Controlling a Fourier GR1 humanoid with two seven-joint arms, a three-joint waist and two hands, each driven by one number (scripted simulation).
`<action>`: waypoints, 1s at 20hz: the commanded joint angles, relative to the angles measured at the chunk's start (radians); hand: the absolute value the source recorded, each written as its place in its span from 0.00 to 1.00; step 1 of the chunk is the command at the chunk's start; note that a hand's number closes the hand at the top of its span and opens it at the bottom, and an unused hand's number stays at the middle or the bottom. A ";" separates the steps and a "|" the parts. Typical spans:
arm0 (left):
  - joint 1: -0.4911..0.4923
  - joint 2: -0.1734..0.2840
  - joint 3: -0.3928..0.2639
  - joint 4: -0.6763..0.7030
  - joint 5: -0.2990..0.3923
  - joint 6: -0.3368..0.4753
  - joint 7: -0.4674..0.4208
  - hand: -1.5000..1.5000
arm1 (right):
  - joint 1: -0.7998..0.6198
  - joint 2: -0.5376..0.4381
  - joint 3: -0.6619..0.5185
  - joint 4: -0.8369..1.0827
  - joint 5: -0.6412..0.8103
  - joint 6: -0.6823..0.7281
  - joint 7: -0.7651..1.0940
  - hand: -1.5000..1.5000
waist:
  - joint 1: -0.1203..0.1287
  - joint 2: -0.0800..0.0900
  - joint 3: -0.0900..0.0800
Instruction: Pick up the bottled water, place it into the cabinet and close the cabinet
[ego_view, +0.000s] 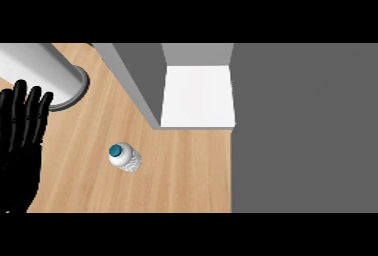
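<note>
Left hand (21, 135) fingers straight, holding nothing.

No writing, label, brand, number or sign can be read anywhere here; the bottled water (124, 157) on the counter (184, 175) shows only a plain blue cap.

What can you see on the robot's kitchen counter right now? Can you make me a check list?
Surface: wooden counter, mostly bare.
Job's things: bottled water standing upright, blue cap up, in front of the cabinet, whose white inside shows; its door stands open.
Clutter: a grey and white cylinder at the far left.
Hands: left hand open, fingers up, resting at the left edge; right hand not seen.
Cables: nothing seen.
Surroundings: plain grey area on the right.
</note>
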 joint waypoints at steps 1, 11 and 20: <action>0.033 0.007 -0.041 -0.056 0.029 -0.053 0.031 0.00 | 0.026 0.004 -0.031 0.029 -0.020 0.018 -0.049 0.00 | -0.004 -0.016 -0.018; 0.178 -0.024 -0.197 0.062 0.388 -0.201 0.274 0.00 | 0.201 0.126 0.098 -0.107 -0.221 -0.002 0.182 0.00 | -0.016 -0.016 -0.018; 0.327 0.085 -0.082 -0.118 0.559 -0.279 0.366 0.00 | 0.404 0.112 0.127 -0.263 -0.253 0.030 0.181 0.00 | -0.005 -0.017 -0.018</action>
